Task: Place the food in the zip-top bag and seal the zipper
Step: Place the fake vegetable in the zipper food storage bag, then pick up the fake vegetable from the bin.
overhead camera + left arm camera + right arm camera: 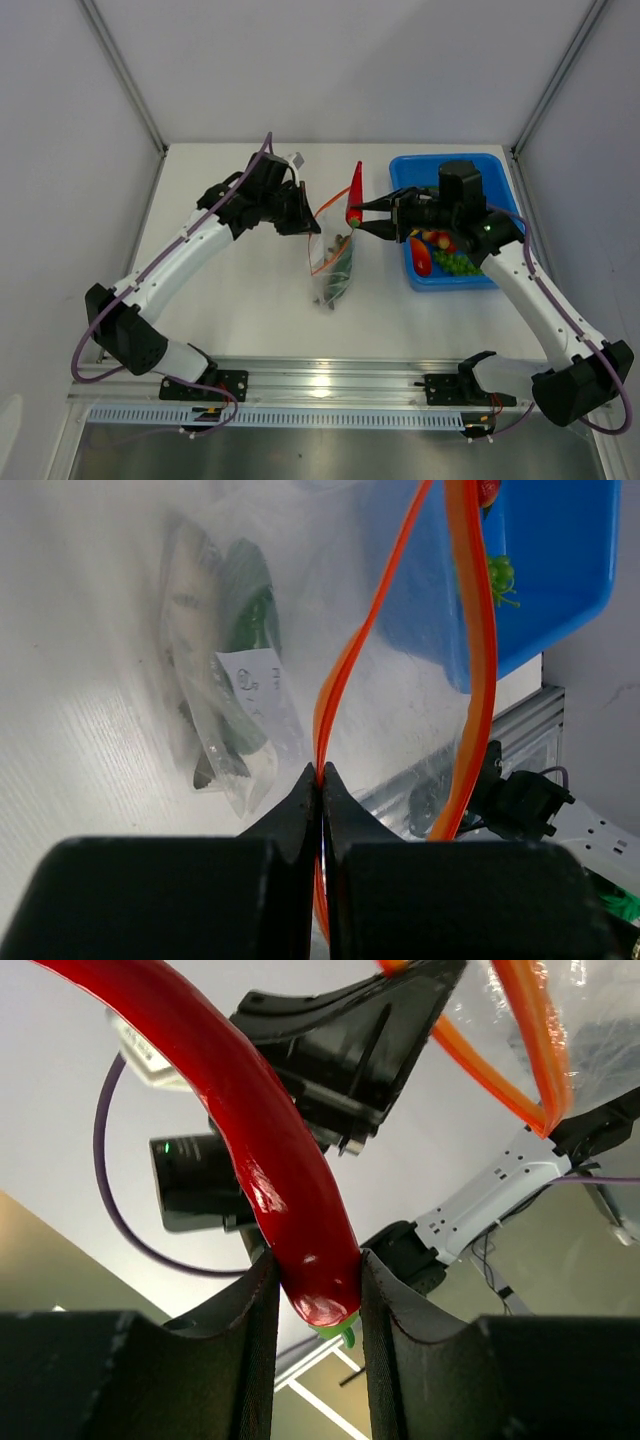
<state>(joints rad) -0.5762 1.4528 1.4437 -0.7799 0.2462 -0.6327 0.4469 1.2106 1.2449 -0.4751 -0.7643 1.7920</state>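
Note:
The clear zip-top bag [333,265] hangs over the table's middle with green food [250,620] and a paper label inside. My left gripper [308,222] is shut on one lip of the orange-red zipper [345,670], holding the mouth apart; the other lip [475,630] bows away. In the left wrist view the jaws [322,775] pinch the strip tight. My right gripper [357,218] is shut on the stem end of a long red pepper [355,190], just above the bag's mouth. The right wrist view shows the pepper [270,1160] wedged between both pads, green stem tip below.
A blue tub [495,170] stands at the right behind my right arm, holding more food [440,250]: red pieces and green grapes. White walls enclose the table on three sides. A metal rail runs along the near edge [330,385].

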